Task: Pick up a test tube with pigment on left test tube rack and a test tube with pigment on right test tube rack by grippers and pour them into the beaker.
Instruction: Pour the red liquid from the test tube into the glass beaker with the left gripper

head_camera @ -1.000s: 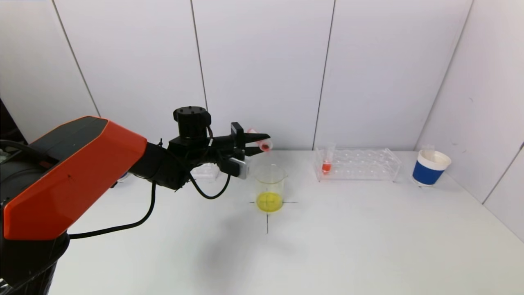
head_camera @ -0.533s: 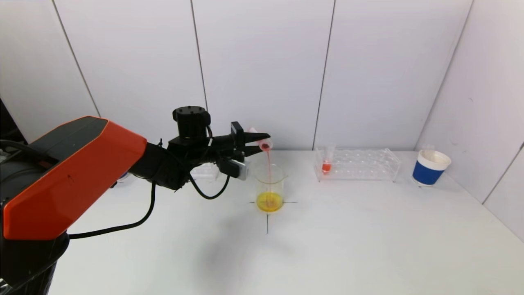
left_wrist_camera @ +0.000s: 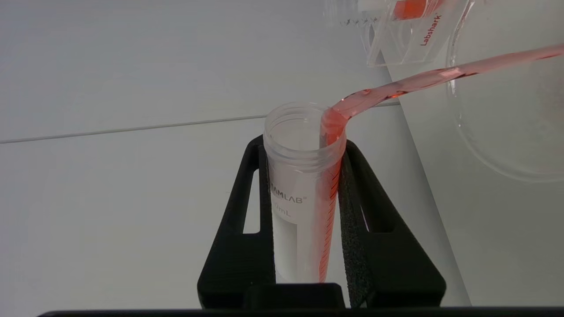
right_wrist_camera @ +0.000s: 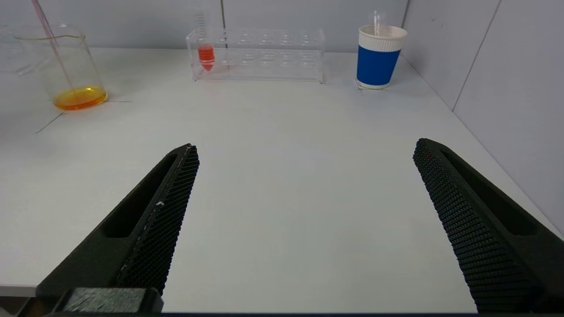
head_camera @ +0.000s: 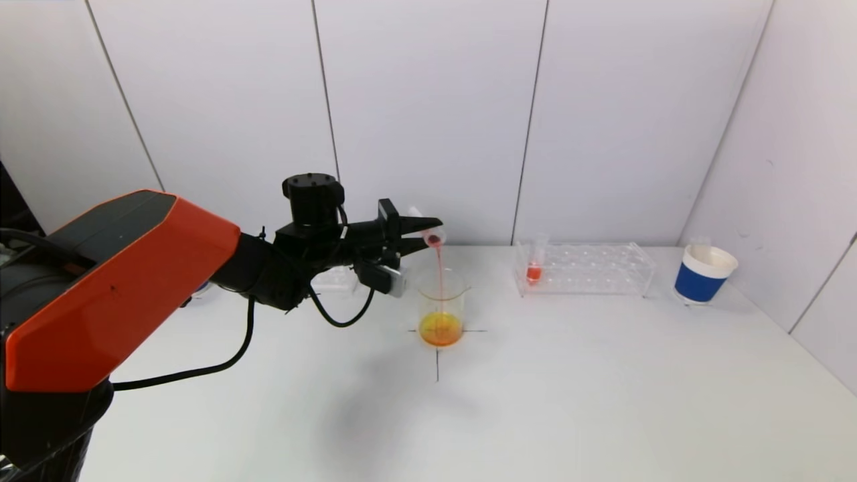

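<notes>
My left gripper (head_camera: pixel 423 237) is shut on a clear test tube (left_wrist_camera: pixel 304 189), tipped mouth-down above the glass beaker (head_camera: pixel 442 304). A thin red stream (head_camera: pixel 440 281) runs from the tube's mouth (head_camera: pixel 434 236) into the beaker, where the liquid at the bottom is orange-yellow. The beaker also shows in the right wrist view (right_wrist_camera: pixel 66 66). The right rack (head_camera: pixel 584 268) holds one tube with red pigment (head_camera: pixel 534 268), also seen in the right wrist view (right_wrist_camera: pixel 205 55). The left rack (head_camera: pixel 335 280) is mostly hidden behind my left arm. My right gripper (right_wrist_camera: pixel 304 149) is open and empty, well above the table's near side, out of the head view.
A blue and white paper cup (head_camera: pixel 704 273) stands at the far right, near the side wall. A black cross mark (head_camera: pixel 437 355) lies on the white table (head_camera: pixel 535 388) under the beaker. White walls close the back and right.
The red pigment started pouring from the tilted tube. The beaker's liquid turned from yellow to orange. The left gripper tilted slightly further; the right arm has not moved.
</notes>
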{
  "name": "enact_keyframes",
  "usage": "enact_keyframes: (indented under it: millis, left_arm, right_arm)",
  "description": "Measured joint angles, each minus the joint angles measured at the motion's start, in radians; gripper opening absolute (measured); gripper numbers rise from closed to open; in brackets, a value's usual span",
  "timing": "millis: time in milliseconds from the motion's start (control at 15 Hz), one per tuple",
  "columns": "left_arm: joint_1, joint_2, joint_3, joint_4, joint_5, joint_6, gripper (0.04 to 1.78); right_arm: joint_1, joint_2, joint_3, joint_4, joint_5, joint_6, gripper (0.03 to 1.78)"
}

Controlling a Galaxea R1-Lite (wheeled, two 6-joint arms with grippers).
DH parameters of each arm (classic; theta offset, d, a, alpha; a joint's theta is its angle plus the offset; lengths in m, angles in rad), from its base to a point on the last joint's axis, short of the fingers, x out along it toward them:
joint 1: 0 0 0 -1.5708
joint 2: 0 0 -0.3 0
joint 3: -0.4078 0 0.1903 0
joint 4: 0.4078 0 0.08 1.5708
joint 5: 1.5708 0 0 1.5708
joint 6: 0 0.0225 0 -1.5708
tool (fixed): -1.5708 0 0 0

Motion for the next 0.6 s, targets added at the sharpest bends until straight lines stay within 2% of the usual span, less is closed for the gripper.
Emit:
enact_keyframes:
  millis: [600]
  left_arm:
    - [0.0, 0.0, -0.004, 0.001, -0.006, 0.111, 0.44]
  right_arm:
    - [0.0, 0.0, 0.0, 0.0, 0.0, 0.0, 1.77]
